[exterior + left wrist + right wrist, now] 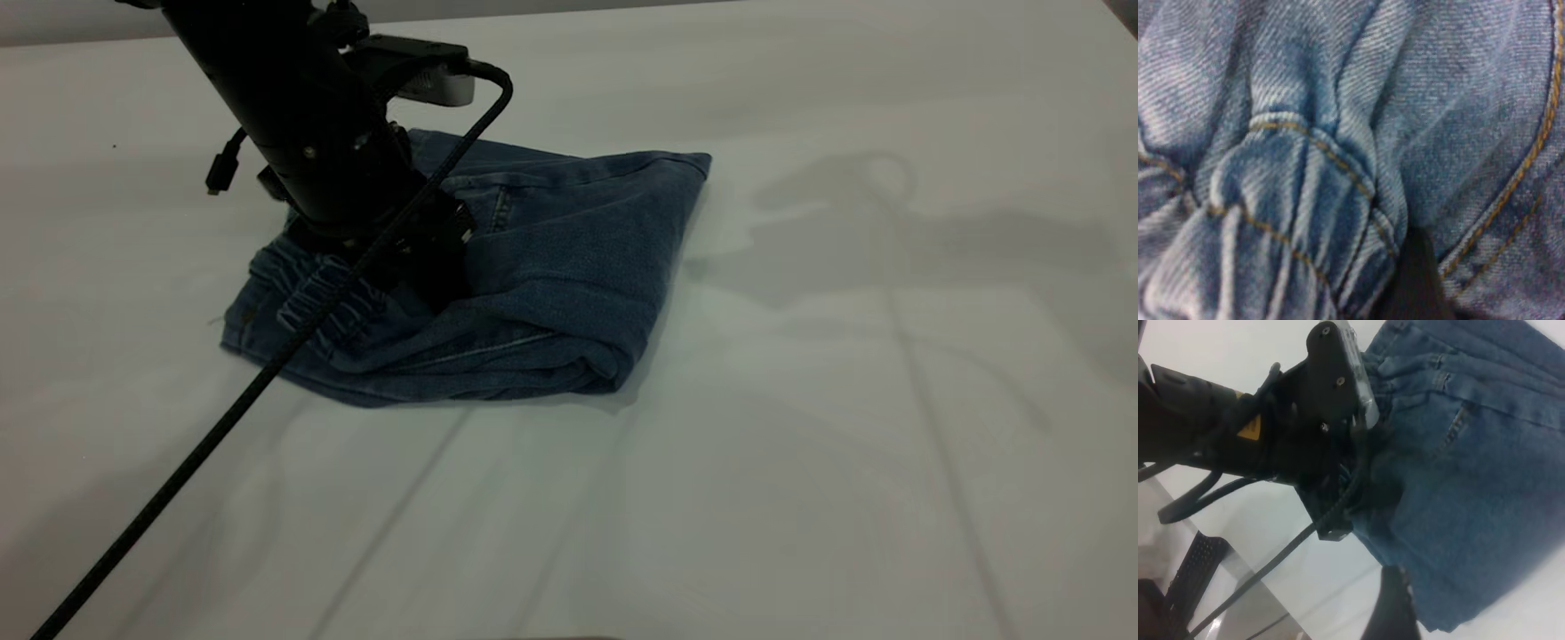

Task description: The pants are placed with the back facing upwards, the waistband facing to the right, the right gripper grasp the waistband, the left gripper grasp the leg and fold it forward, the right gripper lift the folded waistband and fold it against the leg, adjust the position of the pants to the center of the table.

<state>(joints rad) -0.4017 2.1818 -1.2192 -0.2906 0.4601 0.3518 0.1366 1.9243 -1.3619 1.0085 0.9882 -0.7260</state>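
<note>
Two risks I see from here: my left gripper (418, 267) is pressed down into the gathered waistband (316, 298) of the pants (551, 267), and if I drag sideways the top layer may slide alone and open the fold; also my cable (267, 373) lies across the denim and could catch it. Whether my left fingers are spread or pinching cloth, I cannot tell, the denim hides them. My right gripper (1395, 607) hangs apart, high above the table. The folded pants lie on the desk (845, 444), left of its middle, long axis running left to right, waistband toward the left.
</note>
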